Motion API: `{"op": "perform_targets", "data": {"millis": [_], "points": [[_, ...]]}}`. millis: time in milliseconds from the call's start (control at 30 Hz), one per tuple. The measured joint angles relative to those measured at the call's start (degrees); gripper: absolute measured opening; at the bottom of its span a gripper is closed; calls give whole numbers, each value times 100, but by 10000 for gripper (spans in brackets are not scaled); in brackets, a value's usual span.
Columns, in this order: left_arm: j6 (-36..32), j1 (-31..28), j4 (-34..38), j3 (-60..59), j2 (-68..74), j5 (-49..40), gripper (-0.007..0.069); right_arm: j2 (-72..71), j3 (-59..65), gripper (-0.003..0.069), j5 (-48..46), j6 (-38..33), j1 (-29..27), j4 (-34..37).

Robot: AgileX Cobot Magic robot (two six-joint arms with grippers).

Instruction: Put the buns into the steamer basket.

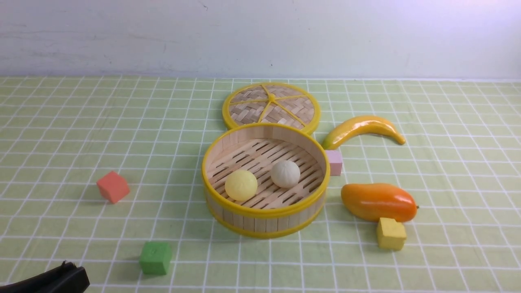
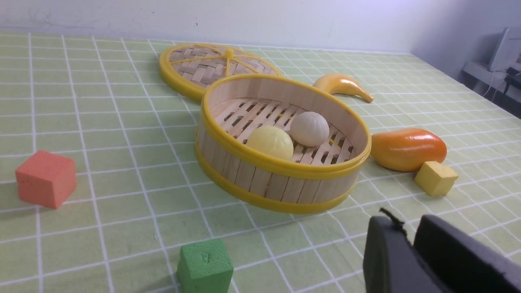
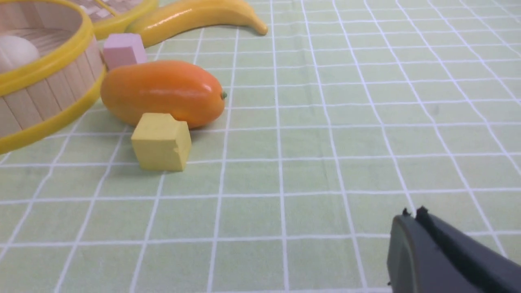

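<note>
Buns, yellow and white, sit in the basket, so job looks done; left gripper and right gripper, the first part open, the second pressed together, should just hang back, empty.

you have two buns in view, one pale yellow bun and one off-white bun, and both lie inside the one steamer basket. you have one flat woven lid too. you can count four small cubes on the table: one red cube, one green cube, one pink cube and one yellow cube. of fruit you have two pieces: one banana and one mango. you see two pincers, the left pincer and the right pincer, each one in its own wrist view.
</note>
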State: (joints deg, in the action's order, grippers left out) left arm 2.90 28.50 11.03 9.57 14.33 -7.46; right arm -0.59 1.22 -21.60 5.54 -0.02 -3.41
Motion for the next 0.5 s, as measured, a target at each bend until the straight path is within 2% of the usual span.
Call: {"op": "perform_targets", "data": {"millis": [500], "points": [[0,0,0,0,4,-1,115,0,-7,-14,-33,0,0,-14]]}}
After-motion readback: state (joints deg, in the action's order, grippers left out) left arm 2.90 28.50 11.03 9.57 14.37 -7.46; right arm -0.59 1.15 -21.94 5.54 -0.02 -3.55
